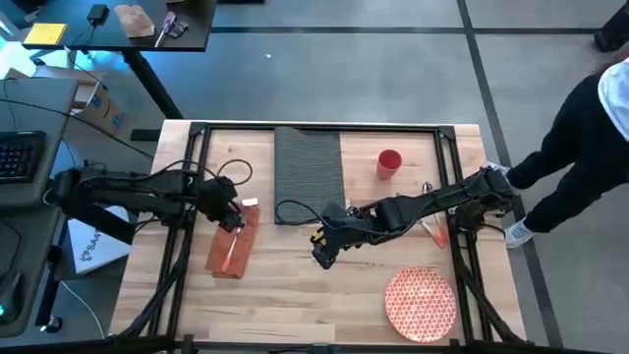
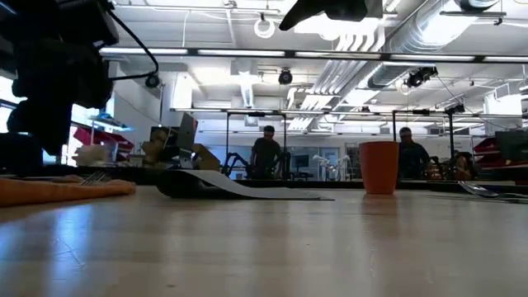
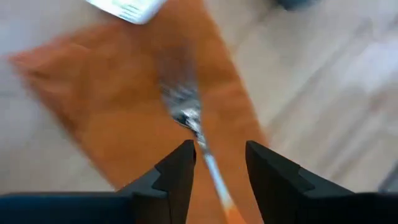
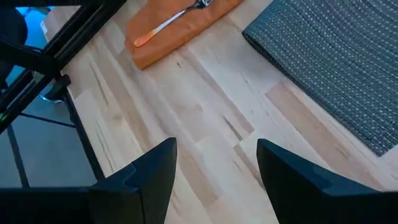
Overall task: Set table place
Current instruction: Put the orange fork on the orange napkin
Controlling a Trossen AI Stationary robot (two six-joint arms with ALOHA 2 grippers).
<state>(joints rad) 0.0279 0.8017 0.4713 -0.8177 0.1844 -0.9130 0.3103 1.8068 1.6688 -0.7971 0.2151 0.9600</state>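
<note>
Wooden tabletop (image 1: 295, 285) filled the overhead view, while the low view showed a workshop and distant people behind it. At the left, an orange napkin (image 1: 233, 251) lay on the wood with an orange-handled fork (image 4: 171, 22) resting on it. The left gripper (image 3: 217, 171) hovered just above that fork, its fingers spread and holding nothing.

Farther right, at the far middle, a grey placemat (image 1: 309, 172) lay flat, with nothing on it. The right gripper (image 4: 214, 165) hung over bare wood near the mat's near edge, its fingers also spread and empty.

Right of the mat stood a red cup (image 1: 389, 163). More cutlery (image 1: 432, 226) lay beside the right arm, too small to make out. A red-and-white plate (image 1: 421, 303) sat at the near right corner, well apart from the mat. A person (image 1: 580, 147) stood beyond the right edge.

Judged from this, the setting had barely started: only the mat looked placed, while plate, napkin, cutlery and cup all remained scattered.
</note>
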